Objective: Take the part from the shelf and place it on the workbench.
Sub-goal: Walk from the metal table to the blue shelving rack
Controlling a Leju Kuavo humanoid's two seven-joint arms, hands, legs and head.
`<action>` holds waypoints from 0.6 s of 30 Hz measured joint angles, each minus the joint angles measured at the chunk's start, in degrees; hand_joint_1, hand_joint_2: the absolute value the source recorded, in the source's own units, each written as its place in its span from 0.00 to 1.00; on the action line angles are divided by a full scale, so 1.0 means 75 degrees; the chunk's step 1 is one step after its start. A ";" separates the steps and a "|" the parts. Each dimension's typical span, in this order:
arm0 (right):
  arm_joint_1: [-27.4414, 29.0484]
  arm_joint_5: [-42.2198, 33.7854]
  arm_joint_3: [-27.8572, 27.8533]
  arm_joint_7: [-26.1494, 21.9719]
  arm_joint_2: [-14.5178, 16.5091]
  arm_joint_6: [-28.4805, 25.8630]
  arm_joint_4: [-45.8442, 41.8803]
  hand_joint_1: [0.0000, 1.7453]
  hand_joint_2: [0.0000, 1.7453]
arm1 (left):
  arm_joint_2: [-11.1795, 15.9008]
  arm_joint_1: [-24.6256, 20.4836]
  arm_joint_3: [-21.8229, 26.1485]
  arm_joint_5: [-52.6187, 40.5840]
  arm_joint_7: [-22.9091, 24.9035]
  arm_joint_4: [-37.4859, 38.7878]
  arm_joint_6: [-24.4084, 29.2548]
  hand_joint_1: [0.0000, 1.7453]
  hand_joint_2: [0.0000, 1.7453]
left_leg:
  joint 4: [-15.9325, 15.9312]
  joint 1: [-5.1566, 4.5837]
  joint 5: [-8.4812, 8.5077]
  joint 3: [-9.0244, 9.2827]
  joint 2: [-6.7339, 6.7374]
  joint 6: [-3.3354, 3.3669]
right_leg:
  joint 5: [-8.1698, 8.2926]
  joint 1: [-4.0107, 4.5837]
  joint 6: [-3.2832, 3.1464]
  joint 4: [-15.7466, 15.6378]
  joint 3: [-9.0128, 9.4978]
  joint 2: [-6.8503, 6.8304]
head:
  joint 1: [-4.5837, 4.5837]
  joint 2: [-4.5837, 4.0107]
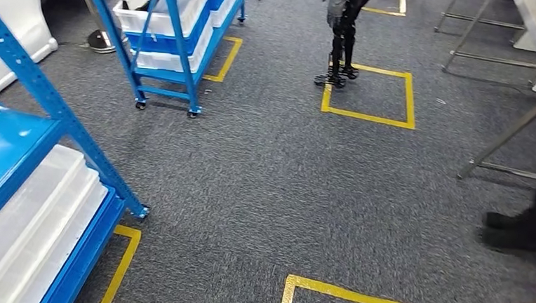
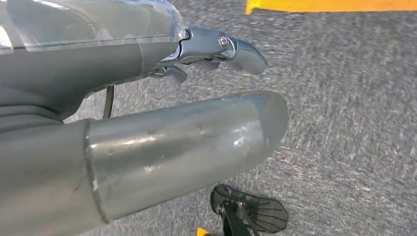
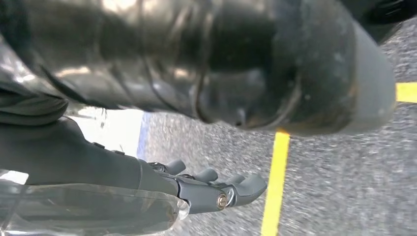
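A blue shelf (image 1: 42,120) stands close at the left, with white plastic bins (image 1: 28,228) on its lower level. A second blue shelf on wheels (image 1: 166,40), also carrying white bins, stands farther back. Metal legs of a workbench (image 1: 512,131) come in at the right. My left hand (image 2: 98,69) hangs over grey carpet, its thumb (image 2: 187,142) apart from its straight fingers (image 2: 231,46), with nothing in it. My right hand (image 3: 98,167) likewise hangs with its fingers (image 3: 231,189) stretched out and holds nothing.
Grey carpet with yellow taped squares (image 1: 370,94) (image 1: 354,297) spreads between the shelves and the bench. Another robot's dark legs (image 1: 342,36) stand at the far square. A person's dark shoe (image 1: 520,230) is at the right edge.
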 joint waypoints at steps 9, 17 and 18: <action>0.0020 0.0000 -0.0106 0.0028 -0.0028 0.0101 0.0000 0.00 0.00 | -0.0023 -0.0001 -0.0003 -0.0028 -0.0001 0.0000 0.0006 0.00 0.00 | 0.1221 0.0029 -0.0664 -0.0690 0.0503 -0.0315 | 0.0226 0.0031 -0.0241 -0.0698 0.0272 -0.0368 | -0.0012 0.0000; 0.0021 0.0009 -0.0111 0.0037 -0.0052 0.0134 0.0000 0.00 0.00 | -0.0025 -0.0006 -0.0002 -0.0025 0.0020 0.0000 0.0025 0.00 0.00 | 0.0025 -0.0008 -0.0113 0.0104 0.1193 -0.0270 | 0.0092 0.0118 -0.0124 -0.0628 0.0329 -0.1152 | -0.0009 0.0000; 0.0012 0.0010 -0.0112 0.0038 -0.0052 0.0134 0.0000 0.00 0.00 | -0.0025 -0.0003 -0.0002 -0.0026 0.0021 0.0000 0.0026 0.00 0.00 | -0.0026 -0.0037 -0.0134 0.0110 0.1188 -0.0229 | 0.0081 0.0130 -0.0096 -0.0627 0.0340 -0.1215 | -0.0007 0.0000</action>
